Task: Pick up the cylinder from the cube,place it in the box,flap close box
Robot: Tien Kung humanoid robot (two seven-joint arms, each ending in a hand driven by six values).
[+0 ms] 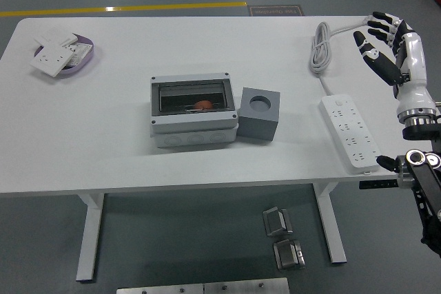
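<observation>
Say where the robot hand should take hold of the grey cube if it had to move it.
Probably from above, fingers on two opposite flat sides of the cube, thumb on the right face. Its left face sits close to the box, leaving little room there, and the round hole on top offers no outer grip. The right robot hand is open, far right.

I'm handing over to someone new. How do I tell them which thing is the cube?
Find the grey box mid-table with something orange inside. The cube sits right against its right side: a small solid grey block, the only item with a round hole in its top face.
</observation>
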